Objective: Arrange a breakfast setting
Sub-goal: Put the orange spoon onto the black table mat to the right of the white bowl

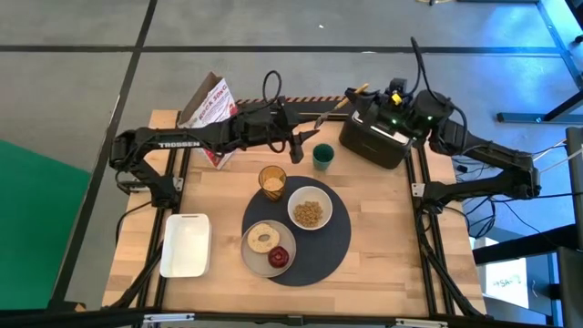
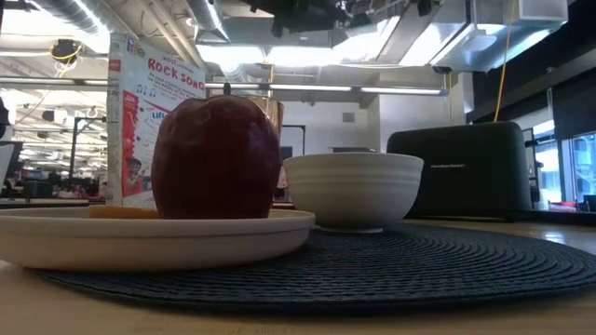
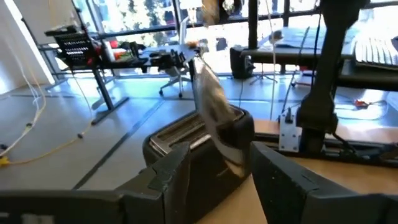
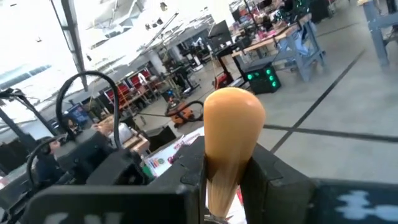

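Note:
The orange-handled spoon [image 1: 335, 107] hangs in the air between my two grippers, above the table's far side. My left gripper [image 1: 308, 133] is closing on its metal end and my right gripper [image 1: 363, 97], over the black toaster [image 1: 373, 141], is shut on its orange handle. On the round dark grey mat [image 1: 319, 248] rest the white bowl [image 1: 310, 212] of cereal and the white plate [image 1: 258, 257] with a bagel and a red apple [image 2: 216, 158]. The amber tumbler [image 1: 272, 182] stands at the mat's far left rim. My left gripper has the spoon's metal bowl end [image 3: 231, 144] between its two fingers, coming level from the table's left. The bowl sticks out past the fingertips, clear of the table. My right gripper pinches the orange handle [image 4: 225, 163] between its two fingers; the rounded free end [image 4: 233, 112] juts past them.
A green cup [image 1: 322, 156] stands just below the spoon, left of the toaster. A cereal box [image 1: 209, 109] stands at the far left. The white rectangular tray [image 1: 186, 244] lies at the near left. Bare wood shows right of the mat.

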Tool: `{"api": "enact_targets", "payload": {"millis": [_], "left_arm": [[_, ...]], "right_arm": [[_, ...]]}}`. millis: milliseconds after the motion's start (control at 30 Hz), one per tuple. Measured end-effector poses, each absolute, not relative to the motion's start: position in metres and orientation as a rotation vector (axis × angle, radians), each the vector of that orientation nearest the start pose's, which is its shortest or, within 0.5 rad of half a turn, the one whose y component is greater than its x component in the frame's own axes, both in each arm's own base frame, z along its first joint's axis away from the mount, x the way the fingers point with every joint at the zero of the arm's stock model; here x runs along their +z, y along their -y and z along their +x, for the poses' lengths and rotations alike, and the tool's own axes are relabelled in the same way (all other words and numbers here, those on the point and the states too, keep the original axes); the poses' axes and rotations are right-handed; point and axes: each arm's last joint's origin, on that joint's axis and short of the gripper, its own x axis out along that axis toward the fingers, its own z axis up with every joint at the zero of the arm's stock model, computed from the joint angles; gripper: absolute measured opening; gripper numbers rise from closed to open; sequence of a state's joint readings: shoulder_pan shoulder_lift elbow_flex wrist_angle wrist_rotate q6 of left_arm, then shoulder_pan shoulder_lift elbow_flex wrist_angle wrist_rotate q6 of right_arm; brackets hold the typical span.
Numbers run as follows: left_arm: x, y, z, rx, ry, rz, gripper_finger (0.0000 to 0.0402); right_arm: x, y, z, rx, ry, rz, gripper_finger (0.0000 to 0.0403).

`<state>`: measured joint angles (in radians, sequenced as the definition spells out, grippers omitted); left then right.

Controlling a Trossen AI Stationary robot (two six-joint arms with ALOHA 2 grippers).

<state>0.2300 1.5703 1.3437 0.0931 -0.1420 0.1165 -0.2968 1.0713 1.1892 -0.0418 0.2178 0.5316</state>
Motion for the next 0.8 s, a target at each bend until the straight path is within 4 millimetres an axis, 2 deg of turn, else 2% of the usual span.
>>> {"api": "enact_targets", "payload": {"millis": [167,400,533,667,733,800], "left_arm": [[0.359,-0.088,0.356,0.418,-0.156,0.111,0.0126],[0.359,-0.083,0.356,0.53,-0.164,0.112,0.0016],[0.358,-0.083,0.355,0.565,-0.18,0.125,0.0008],[0.358,-0.087,0.347,0.548,-0.258,0.168,0.0006],[0.359,-0.091,0.339,0.522,-0.311,0.165,0.0006],[0.358,-0.097,0.329,0.529,-0.372,0.153,0.0006]], "right_arm": [[0.428,0.067,0.219,-0.495,0.205,0.53,0.005],[0.421,0.058,0.237,-0.428,0.172,0.524,0.005],[0.42,0.051,0.243,-0.416,0.163,0.509,0.0055],[0.422,0.046,0.237,-0.382,0.142,0.465,0.0094],[0.433,0.043,0.227,-0.344,0.169,0.411,0.0125],[0.452,0.039,0.213,-0.274,0.239,0.355,0.0153]]}}
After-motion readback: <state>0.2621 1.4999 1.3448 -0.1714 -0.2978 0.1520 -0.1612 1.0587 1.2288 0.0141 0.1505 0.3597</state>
